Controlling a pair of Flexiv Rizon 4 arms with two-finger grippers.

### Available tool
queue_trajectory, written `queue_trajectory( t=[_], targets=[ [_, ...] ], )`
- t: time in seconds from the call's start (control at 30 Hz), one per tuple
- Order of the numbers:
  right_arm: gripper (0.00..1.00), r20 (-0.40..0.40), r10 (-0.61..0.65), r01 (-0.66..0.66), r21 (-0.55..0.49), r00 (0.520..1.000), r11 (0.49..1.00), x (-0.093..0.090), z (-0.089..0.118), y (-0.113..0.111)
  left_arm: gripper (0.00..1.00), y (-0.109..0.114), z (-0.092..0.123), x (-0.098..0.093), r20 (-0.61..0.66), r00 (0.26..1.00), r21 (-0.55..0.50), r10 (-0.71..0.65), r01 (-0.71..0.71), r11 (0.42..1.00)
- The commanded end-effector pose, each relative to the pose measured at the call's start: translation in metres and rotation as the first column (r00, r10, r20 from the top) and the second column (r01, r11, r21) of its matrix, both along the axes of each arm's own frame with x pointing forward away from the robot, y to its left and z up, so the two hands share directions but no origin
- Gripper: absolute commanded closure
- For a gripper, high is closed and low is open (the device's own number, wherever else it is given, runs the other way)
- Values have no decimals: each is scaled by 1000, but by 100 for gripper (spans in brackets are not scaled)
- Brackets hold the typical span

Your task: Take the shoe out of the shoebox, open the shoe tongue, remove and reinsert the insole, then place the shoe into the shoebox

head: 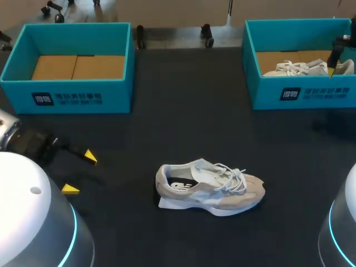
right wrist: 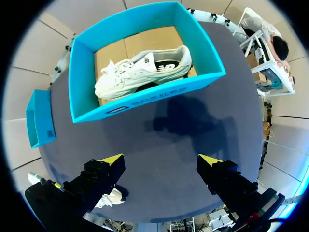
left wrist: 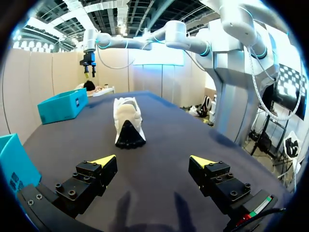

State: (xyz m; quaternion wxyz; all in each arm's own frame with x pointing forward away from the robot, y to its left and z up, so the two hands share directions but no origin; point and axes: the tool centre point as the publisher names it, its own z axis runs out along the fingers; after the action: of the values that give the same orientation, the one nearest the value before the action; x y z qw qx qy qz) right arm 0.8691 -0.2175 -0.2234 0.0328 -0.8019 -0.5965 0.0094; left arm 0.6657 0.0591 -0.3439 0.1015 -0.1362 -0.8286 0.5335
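The shoe (head: 211, 188), a beige and grey sneaker, is seen standing on its sole on the dark tabletop (head: 167, 133), near the middle of the front edge and outside both boxes, with its toe turned towards the right edge and its heel towards the left. In the left wrist view the shoe (left wrist: 128, 118) is found ahead of the left hand (left wrist: 153, 162), heel first and well apart from the fingers. The left hand (head: 79, 172) is held low near the left edge with its fingers spread wide and nothing between them. The left shoebox (head: 83, 94), teal with a bare cardboard floor, is set at the far left corner. The right shoebox (head: 300, 92), also teal, is set at the far right corner, and a second shoe (head: 306, 68), white, stands inside it on its sole. The right hand (head: 334, 61) is held high over that corner, above the right shoebox; in its own view the right hand (right wrist: 161, 162) is shown wide open and empty, with the right shoebox (right wrist: 145, 99) and the second shoe (right wrist: 142, 70) ahead of it.
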Motion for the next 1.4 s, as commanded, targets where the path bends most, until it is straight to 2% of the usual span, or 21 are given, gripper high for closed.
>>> queue_trajectory(
  t=[0.03, 0.17, 0.3, 0.33, 0.97, 1.13, 1.4],
  targets=[
    [0, 3, -2, 2, 0, 1000, 1000, -1, 0, 0, 0, -1, -4, 3, 10, 1000, 5, 19, -19, 1000],
    [0, 3, -2, 2, 0, 1000, 1000, -1, 0, 0, 0, 8, -16, 16, -44, 990, -53, 136, -138, 989],
    [0, 3, -2, 2, 0, 1000, 1000, -1, 0, 0, 0, 21, -26, 18, -94, 974, -124, 207, -218, 968],
    [0, 3, -2, 2, 0, 1000, 1000, -1, 0, 0, 0, 25, -29, 19, -122, 971, -143, 208, -224, 964],
    [0, 3, -2, 2, 0, 1000, 1000, -1, 0, 0, 0, 25, -29, 19, -122, 971, -143, 208, -224, 964],
    [0, 3, -2, 2, 0, 1000, 1000, -1, 0, 0, 0, 5, -43, 19, -148, 962, -125, 229, -248, 961],
    [0, 3, -2, 2, 0, 1000, 1000, -1, 0, 0, 0, -19, -39, 11, -144, 955, -143, 261, -281, 949]
  ],
)
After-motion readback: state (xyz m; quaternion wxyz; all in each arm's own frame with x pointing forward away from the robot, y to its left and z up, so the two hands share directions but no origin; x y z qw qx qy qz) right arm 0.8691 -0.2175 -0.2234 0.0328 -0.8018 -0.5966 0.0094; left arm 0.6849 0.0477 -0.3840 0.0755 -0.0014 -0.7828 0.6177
